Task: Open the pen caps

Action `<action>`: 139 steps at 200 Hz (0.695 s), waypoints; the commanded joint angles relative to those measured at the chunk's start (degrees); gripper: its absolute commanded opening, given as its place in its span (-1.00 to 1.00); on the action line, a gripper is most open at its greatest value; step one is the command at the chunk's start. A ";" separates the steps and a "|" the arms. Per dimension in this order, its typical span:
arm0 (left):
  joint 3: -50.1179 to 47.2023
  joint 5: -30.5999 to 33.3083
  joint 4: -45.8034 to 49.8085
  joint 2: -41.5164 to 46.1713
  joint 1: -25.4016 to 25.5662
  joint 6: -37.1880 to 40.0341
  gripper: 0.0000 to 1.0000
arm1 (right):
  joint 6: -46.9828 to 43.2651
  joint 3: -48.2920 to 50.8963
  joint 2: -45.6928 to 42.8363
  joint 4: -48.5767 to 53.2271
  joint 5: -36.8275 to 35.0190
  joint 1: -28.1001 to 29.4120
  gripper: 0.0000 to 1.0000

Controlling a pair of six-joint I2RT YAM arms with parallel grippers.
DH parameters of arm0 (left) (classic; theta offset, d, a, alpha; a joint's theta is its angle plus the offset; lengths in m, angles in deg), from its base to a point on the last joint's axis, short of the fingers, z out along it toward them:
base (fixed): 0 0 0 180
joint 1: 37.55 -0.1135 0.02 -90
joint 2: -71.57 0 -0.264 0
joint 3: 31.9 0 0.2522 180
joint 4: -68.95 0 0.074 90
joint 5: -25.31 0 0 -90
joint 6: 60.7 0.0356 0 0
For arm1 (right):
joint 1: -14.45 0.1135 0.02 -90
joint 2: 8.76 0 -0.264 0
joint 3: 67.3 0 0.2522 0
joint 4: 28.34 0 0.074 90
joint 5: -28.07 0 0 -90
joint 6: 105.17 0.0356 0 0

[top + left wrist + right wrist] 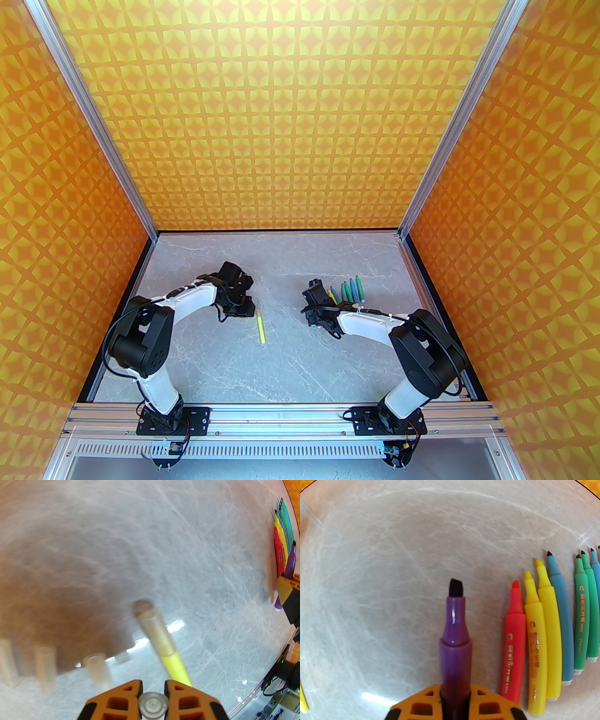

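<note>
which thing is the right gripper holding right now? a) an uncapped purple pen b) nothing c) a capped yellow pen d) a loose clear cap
a: in the right wrist view the right gripper is clamped on the purple pen, whose dark chisel tip is bare; the clear cap is pinched in the left gripper instead.

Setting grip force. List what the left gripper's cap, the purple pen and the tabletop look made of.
Cap in the left gripper: frosted, translucent plastic, apparently; light passes through. Purple pen: glossy opaque plastic; sharp highlights on its neck. Tabletop: smooth grey, white-veined; stone or printed laminate, unclear.
</note>
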 commanded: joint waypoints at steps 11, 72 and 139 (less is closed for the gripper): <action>1.99 1.20 3.43 -2.62 0.55 1.19 -0.98 | 1.10 -1.47 1.52 1.40 -1.92 -1.25 -1.00; 2.65 4.23 5.32 -3.68 0.60 1.27 -0.93 | 0.63 -3.30 4.27 2.58 -2.03 -2.41 -0.94; 4.45 10.45 7.62 -5.77 0.60 0.41 -0.88 | -0.60 -5.34 6.47 4.90 -3.77 -2.49 -0.84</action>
